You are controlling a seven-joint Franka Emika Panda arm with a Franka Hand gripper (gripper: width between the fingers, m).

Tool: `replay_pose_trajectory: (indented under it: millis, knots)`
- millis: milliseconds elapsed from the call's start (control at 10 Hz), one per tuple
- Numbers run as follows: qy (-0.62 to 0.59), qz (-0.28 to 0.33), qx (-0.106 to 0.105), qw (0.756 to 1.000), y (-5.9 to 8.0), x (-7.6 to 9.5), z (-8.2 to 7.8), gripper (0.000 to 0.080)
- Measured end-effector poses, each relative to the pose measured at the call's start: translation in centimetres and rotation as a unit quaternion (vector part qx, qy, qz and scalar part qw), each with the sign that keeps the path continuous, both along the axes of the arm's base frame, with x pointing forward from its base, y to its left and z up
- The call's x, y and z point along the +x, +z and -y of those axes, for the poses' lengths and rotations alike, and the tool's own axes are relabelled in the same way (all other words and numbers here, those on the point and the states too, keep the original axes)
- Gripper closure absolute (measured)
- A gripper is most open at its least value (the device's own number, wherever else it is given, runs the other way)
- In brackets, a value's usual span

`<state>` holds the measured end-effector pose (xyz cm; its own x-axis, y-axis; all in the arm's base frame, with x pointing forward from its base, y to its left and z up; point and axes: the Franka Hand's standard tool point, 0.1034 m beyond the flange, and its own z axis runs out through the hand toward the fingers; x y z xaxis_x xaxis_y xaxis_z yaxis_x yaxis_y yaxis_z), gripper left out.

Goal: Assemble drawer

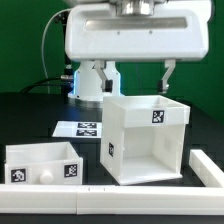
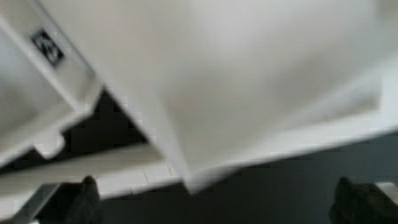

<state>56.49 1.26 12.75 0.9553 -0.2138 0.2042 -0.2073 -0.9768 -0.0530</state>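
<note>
The drawer's large white box housing stands open-topped at the middle of the table, with tags on its sides. One small white tray with tags lies at the exterior view's left front. A second tray does not show. My gripper hangs open and empty above the box, toward its front, its fingers spread wide. In the wrist view the box's white surface fills most of the picture, blurred, beyond my open gripper. A tagged white part shows beside the box; I cannot tell which part it is.
The marker board lies flat behind the tray, left of the box. A long white bar runs along the table's front and turns up at the exterior view's right. The robot's white base stands at the back.
</note>
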Motion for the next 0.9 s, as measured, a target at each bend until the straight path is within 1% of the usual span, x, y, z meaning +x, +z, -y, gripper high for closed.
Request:
replay_pose_trajectory:
  millis: [100,200,300,400,600,700,800,900]
  knots:
    - [0.019,-0.008,-0.006,1.0,-0.7,-0.4,0.7,0.0151]
    - [0.029,-0.011,-0.011,0.999,-0.8,-0.3,1.8,0.0151]
    - [0.031,-0.016,-0.013,0.999,-0.7,-0.3,2.5,0.0151]
    - [0.034,-0.014,-0.015,0.999,-0.8,-0.4,2.7,0.0151]
    - [0.034,-0.018,-0.016,0.999,-2.4,-0.7,2.2,0.0151]
    - [0.02,-0.021,-0.011,1.0,-2.7,-0.8,1.9,0.0151]
    - [0.023,-0.02,-0.012,0.999,-2.7,-0.8,1.9,0.0268]
    - [0.021,-0.02,-0.011,1.0,-2.7,-0.8,1.9,0.0268]
